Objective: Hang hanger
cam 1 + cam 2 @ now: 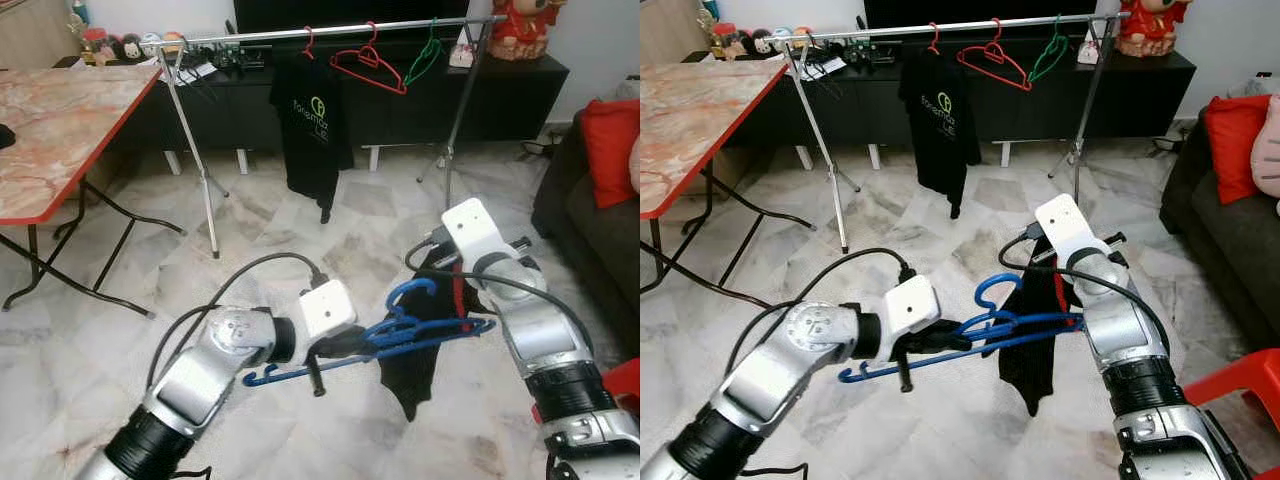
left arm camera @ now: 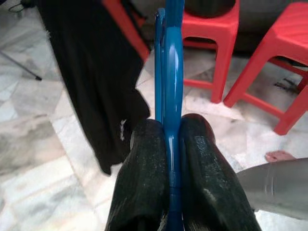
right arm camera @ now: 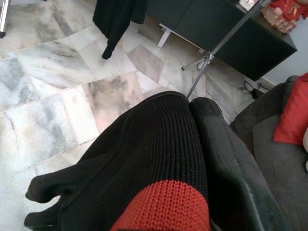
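Two grippers are busy in the lower middle of the frame, both around one blue hanger (image 1: pixel 400 335). The left gripper (image 1: pixel 335 345) has its black fingers (image 2: pixel 144 183) pinched tight on the hanger's thin blue edge, no gap left between them and the plastic. The hanger lies nearly flat, long axis running from lower left up toward the right of the frame, one tip sticking out lower left past the left gripper, the hook (image 1: pixel 410 292) curling upward near the middle.

The right gripper (image 1: pixel 455 290) sits at the hanger's right end, clamped on a black knit garment (image 1: pixel 415 375) with a red band (image 3: pixel 163 207); the cloth drapes down below the hanger toward the marble floor (image 1: pixel 300 240).

Upper part of the frame: a metal clothes rack (image 1: pixel 330 30) stands well apart from the arms, carrying a black T-shirt (image 1: pixel 312 130), a red hanger (image 1: pixel 368 65) and a green hanger (image 1: pixel 425 55). A marble-top table (image 1: pixel 60 130) is at upper left, a dark sofa (image 1: pixel 590 220) with a red cushion (image 1: pixel 610 150) at right, and red stools (image 2: pixel 269 62) show in the left wrist view.
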### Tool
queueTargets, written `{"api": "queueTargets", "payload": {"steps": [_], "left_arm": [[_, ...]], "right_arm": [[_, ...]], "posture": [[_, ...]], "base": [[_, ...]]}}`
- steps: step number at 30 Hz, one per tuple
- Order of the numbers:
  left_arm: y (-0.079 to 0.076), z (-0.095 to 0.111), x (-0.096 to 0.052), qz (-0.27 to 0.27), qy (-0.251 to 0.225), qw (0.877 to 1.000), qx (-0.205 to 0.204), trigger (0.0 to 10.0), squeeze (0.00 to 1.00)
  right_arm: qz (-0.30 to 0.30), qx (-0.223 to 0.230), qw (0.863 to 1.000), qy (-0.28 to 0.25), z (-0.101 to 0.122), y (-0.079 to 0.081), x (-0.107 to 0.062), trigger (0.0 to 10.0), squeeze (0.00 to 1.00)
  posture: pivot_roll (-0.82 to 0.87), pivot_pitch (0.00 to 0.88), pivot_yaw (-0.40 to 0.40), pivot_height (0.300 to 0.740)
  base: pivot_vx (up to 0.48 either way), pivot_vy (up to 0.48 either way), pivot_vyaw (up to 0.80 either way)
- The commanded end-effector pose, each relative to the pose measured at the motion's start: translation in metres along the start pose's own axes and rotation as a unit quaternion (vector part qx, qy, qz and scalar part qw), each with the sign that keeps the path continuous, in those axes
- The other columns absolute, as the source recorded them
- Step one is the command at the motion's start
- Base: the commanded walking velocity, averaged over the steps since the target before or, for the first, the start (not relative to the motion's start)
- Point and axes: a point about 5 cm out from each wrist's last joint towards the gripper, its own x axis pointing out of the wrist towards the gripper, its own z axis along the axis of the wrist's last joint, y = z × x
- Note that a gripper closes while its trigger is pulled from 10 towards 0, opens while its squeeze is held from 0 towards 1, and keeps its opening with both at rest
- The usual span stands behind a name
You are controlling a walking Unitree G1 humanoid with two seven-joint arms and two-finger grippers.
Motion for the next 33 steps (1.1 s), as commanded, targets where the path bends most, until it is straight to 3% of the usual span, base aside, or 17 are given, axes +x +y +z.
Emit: {"api": "queueTargets", "payload": {"steps": [1, 10, 17, 25, 33], "left_arm": [[-0.003, 0.005, 0.002, -0.009, 0.002, 1.0, 0.015, 10.0, 0.0], [-0.002, 0.002, 0.005, 0.008, 0.021, 0.999, 0.023, 10.0, 0.0], [0.016, -0.009, 0.005, 0.103, 0.059, 0.993, 0.027, 10.0, 0.0], [0.029, -0.009, 0.002, 0.178, 0.059, 0.982, 0.011, 10.0, 0.0], [0.029, -0.009, 0.002, 0.178, 0.059, 0.982, 0.011, 10.0, 0.0]], "right_arm": [[-0.012, 0.013, 1.0, -0.019, 0.011, -0.005, 0.0, 10.0, 0.0], [-0.015, 0.015, 1.0, -0.019, 0.011, -0.006, 0.0, 10.0, 0.0], [-0.028, 0.02, 0.999, -0.013, 0.009, -0.009, 0.0, 10.0, 0.0], [-0.031, 0.019, 0.999, -0.012, 0.008, -0.01, 0.0, 10.0, 0.0], [-0.031, 0.019, 0.999, -0.012, 0.008, -0.01, 0.0, 10.0, 0.0]], "posture": [[-0.13, 0.0, 0.016, 0.74], [-0.13, 0.0, 0.018, 0.74], [-0.13, 0.0, 0.018, 0.74], [-0.12, 0.0, 0.017, 0.74], [-0.12, 0.0, 0.017, 0.74]], "base": [[0.0, 0.0, 0.0], [0.0, 0.0, 0.0], [0.0, 0.0, 0.0], [0.0, 0.0, 0.0], [0.0, 0.0, 0.0]]}}
